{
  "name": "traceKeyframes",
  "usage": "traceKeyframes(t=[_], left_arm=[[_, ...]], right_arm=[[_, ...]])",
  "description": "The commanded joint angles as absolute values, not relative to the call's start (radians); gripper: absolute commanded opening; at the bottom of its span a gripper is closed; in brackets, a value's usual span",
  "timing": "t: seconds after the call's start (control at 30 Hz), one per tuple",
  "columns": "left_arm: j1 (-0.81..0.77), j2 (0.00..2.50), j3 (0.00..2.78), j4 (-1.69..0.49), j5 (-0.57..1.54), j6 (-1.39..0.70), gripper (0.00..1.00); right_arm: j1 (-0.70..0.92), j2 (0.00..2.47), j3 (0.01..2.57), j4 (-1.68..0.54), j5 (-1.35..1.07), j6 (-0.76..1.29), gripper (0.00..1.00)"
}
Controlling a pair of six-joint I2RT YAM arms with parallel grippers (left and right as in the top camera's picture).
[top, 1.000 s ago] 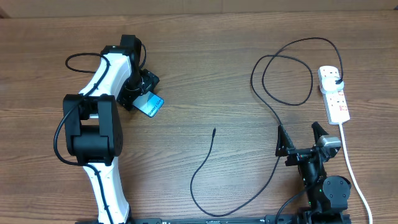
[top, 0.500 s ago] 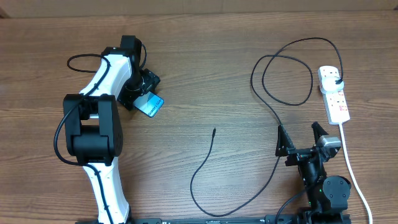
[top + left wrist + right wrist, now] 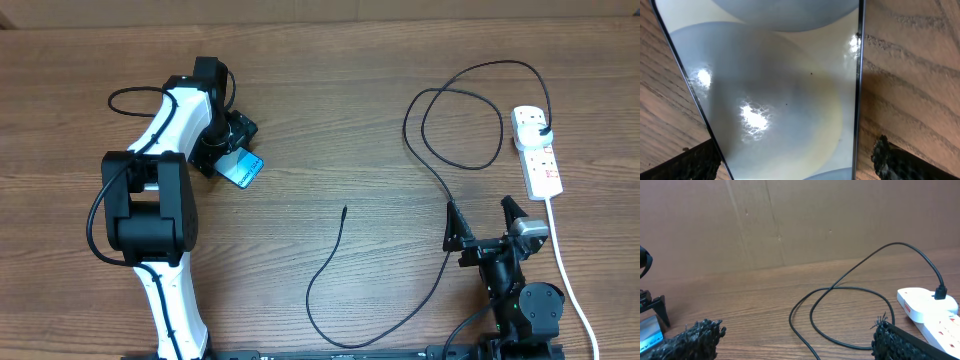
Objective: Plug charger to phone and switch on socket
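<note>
Phone [image 3: 241,168] is between left claw's open jaws at desk's [image 3: 330,120] left. Right claw [image 3: 485,225] is held apart, idle. Charger [image 3: 345,211] tip lies unplugged mid-desk; its plug sits in the socket [image 3: 537,151], switching still outstanding.

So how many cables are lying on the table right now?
2: the black charger loops from the socket toward the table's middle; the white cord runs from the socket toward the near right edge. None appear hidden.

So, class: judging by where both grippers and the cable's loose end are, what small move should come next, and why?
Probably the left gripper closes on the phone it straddles. The charger tip lies free mid-table, its plug already in the socket, and the right gripper is open and empty.
</note>
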State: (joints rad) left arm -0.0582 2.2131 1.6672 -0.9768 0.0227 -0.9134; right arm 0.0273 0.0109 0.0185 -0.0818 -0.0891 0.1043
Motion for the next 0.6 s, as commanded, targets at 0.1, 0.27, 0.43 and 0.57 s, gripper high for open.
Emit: traceKeyframes(t=[0.1, 0.27, 0.43, 0.57], left_arm=[[-0.059, 2.22, 1.655, -0.975, 0.015, -0.897, 1.0], [-0.059, 2.22, 1.655, -0.975, -0.001, -0.898, 1.0], [-0.059, 2.221, 1.655, -0.986, -0.004, -0.898, 1.0], [-0.059, 2.221, 1.655, -0.986, -0.004, -0.898, 1.0]], right_arm=[[0.033, 0.003, 0.008, -0.078, -0.08, 0.104, 1.0], [0.033, 0.003, 0.008, -0.078, -0.08, 0.104, 1.0], [0.033, 0.003, 0.008, -0.078, -0.08, 0.104, 1.0], [0.033, 0.003, 0.008, -0.078, -0.08, 0.104, 1.0]])
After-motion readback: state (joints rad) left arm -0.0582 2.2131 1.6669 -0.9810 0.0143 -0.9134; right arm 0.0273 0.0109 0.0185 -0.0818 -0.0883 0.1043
